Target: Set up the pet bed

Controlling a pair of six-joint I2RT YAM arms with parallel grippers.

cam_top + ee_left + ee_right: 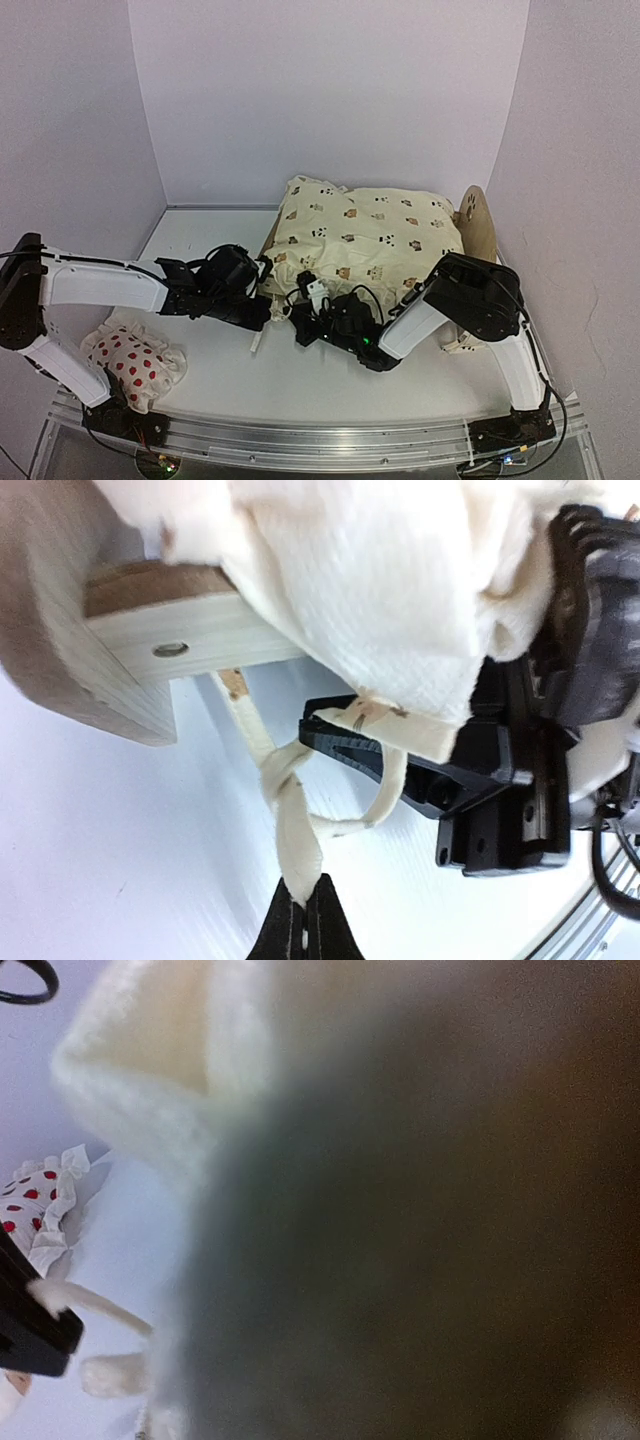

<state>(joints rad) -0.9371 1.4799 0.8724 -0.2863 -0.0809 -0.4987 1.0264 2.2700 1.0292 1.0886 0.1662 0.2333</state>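
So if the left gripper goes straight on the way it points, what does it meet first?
The left gripper, shut on the tie, would probably meet the right gripper's fingertips first; depth is unclear.

Left hand (304,925) at bottom edge, fingers pinched tight on a cream tie (297,850) that runs up from them. Just above, tie twists once around a second tie (385,790), which loops right and back to the cushion (380,590) corner. Cushion bulges over the bed frame (140,630), pale wood, one screw hole (170,649) showing. Right hand (340,742), black, reaches in from the right, fingers together, second tie draped across them; grip unclear. White surface (130,870) below.
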